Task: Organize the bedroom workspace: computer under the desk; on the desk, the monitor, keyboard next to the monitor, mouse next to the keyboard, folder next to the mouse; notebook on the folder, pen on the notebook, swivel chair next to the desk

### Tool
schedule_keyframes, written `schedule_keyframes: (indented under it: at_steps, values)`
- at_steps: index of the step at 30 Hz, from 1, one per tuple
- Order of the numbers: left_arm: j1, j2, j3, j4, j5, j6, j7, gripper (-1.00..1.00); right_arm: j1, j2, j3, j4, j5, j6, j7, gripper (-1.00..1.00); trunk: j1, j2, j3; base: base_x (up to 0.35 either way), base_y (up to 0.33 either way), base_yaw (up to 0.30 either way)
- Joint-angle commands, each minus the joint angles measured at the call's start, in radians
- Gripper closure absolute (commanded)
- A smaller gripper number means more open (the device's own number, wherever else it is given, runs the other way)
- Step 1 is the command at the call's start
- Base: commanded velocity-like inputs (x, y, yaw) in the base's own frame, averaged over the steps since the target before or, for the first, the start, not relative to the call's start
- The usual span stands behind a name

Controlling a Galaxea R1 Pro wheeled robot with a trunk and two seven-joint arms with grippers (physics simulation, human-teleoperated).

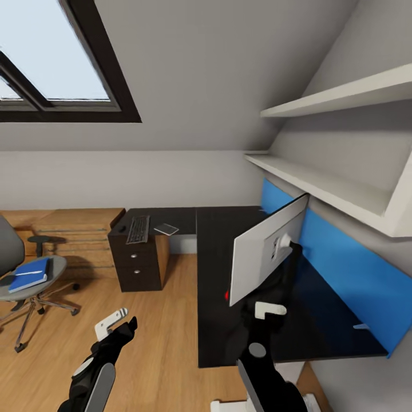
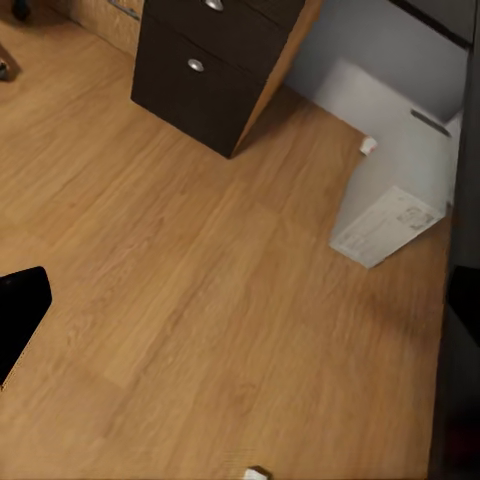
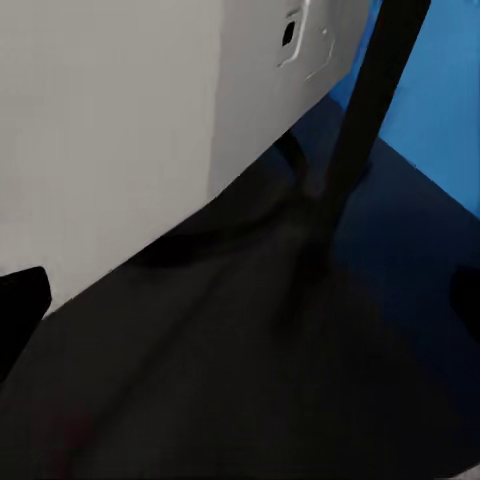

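1. Pale daylight is coming through a dark-framed skylight (image 1: 54, 57) set in the sloping grey ceiling (image 1: 206, 68).
2. A plain grey wall (image 1: 126, 177) is running along the far side of the room beneath the slope.
3. Two white shelves (image 1: 337, 97) are projecting from the right-hand wall, one above the other.
4. A warm wood-plank floor (image 1: 166, 337) is spreading across the room, catching soft shadows.
5. A low light-wood cabinet (image 1: 77, 232) is sitting against the far wall.
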Motion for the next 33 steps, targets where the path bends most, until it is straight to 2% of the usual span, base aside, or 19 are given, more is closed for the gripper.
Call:
schedule_keyframes:
  at_steps: [1,2,4,7,16,22,33]
  values:
    - [-0.001,-0.001,-0.005,0.001,0.008,0.003,0.005,-1.00,-0.001,0.000,0.003,0.030,0.001,-0.062,-0.009,-1.00,0.001,-0.001,-0.001,0.184,0.303,0.000]
    - [-0.001,-0.001,-0.010,0.003,0.008,0.003,0.005,-1.00,0.000,0.000,0.003,0.052,0.000,-0.126,-0.012,-1.00,0.001,-0.001,-0.001,0.200,0.294,0.000]
    - [-0.001,-0.001,-0.020,0.004,0.007,0.003,0.005,-1.00,0.001,0.000,0.004,0.071,0.001,-0.195,-0.014,-1.00,0.001,-0.001,-0.001,0.212,0.286,0.000]
    - [-0.001,-0.001,-0.039,0.005,0.007,0.003,0.005,-1.00,0.002,0.000,0.004,0.080,0.004,-0.239,-0.016,-1.00,0.001,-0.001,-0.001,0.225,0.277,0.000]
    - [-0.001,-0.001,-0.057,0.023,0.007,0.004,0.005,-1.00,0.003,0.000,0.008,0.088,0.014,-0.268,-0.015,-1.00,0.001,-0.001,-0.001,0.175,0.174,0.000]
    - [-0.001,-0.001,-0.069,0.028,-0.002,0.002,0.008,-1.00,0.003,0.000,0.007,0.090,0.031,-0.272,-0.016,-1.00,0.001,-0.001,-0.001,0.140,0.019,0.000]
    - [-0.001,-0.004,-0.086,0.029,-0.021,0.001,0.009,-1.00,0.003,0.000,-0.002,0.094,0.030,-0.267,-0.018,-1.00,0.001,-0.001,-0.001,0.135,0.001,0.000]
